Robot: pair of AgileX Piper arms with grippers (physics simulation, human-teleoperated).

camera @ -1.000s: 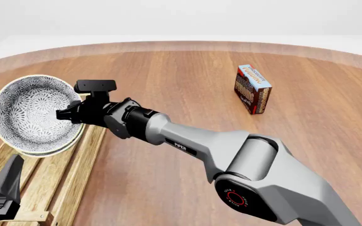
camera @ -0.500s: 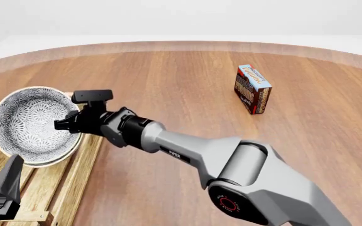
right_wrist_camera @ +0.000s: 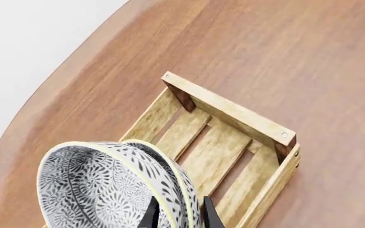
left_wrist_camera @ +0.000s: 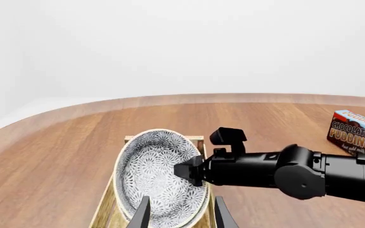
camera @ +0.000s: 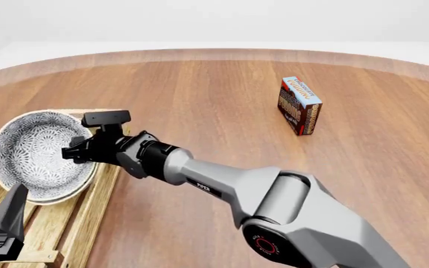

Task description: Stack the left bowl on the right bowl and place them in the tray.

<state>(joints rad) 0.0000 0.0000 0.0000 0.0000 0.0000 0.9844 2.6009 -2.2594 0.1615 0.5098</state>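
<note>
We see the two bowls nested one inside the other, both cream-rimmed with a dense grey-and-white floral pattern inside; the right wrist view shows the two rims lying close together, the inner bowl sitting just within the outer. The stack is tilted, its open face turned up and toward the arms' side, and it hangs over the far part of the tray. The tray is a long light-wood crate with a slatted bottom, low plank sides and a raised crossbar end; its slats near that crossbar are bare. We cannot tell whether the stack's lower edge touches the slats. The right pincer is clenched on the bowls' rim at the side away from the tray's left plank, one finger inside the stack and one outside. The left pincer sits low at the near end of the tray, its two dark fingers spread apart with nothing between them. Well to the right of the tray, a chocolate pudding box stands on the tabletop.
</note>
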